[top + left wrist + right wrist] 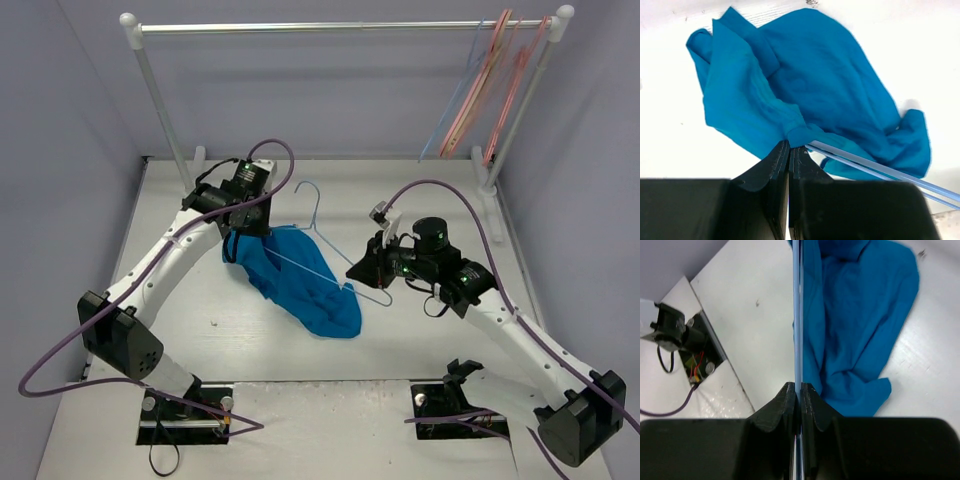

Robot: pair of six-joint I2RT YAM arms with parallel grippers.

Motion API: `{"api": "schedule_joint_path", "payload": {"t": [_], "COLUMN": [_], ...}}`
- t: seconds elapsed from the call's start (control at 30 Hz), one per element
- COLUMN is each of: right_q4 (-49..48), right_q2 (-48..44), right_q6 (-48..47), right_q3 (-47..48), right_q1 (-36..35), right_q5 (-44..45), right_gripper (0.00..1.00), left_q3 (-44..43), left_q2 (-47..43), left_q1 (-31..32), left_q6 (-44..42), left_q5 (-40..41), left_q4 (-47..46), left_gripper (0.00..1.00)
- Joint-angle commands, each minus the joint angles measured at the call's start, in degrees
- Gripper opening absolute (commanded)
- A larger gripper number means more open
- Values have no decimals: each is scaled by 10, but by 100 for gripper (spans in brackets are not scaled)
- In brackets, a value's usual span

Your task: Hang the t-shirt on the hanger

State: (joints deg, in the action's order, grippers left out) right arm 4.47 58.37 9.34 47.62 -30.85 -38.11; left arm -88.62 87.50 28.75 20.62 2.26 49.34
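Right wrist: wire hanger (797, 315), rumpled t-shirt (855, 315)

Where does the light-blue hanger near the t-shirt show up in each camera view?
Top external: hanger at centre, hook towards the far rack.
Left wrist: hanger as two pale wires, lower right.
Right wrist: hanger as a vertical wire, centre.
Shared landmark: the blue t-shirt.
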Motion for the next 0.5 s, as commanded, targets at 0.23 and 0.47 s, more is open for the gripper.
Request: {"api": "schedule_joint_path", "payload": {"t": [0.23, 0.47], "right_q4": [-148, -230], "right_q2": [-55, -76], "right_q6": [39, 76], "right_q3": [-21, -74], "right_q1": [-5, -10], "right_q5": [112, 121], "right_gripper": [0, 0], "left_q3": [-77, -58], "left_q2": [-63, -87], "left_q1": [30, 88], "left_q6": [111, 165], "left_q5": [80, 69], "left_q4": [47, 9], "left_gripper": [0, 0]}}
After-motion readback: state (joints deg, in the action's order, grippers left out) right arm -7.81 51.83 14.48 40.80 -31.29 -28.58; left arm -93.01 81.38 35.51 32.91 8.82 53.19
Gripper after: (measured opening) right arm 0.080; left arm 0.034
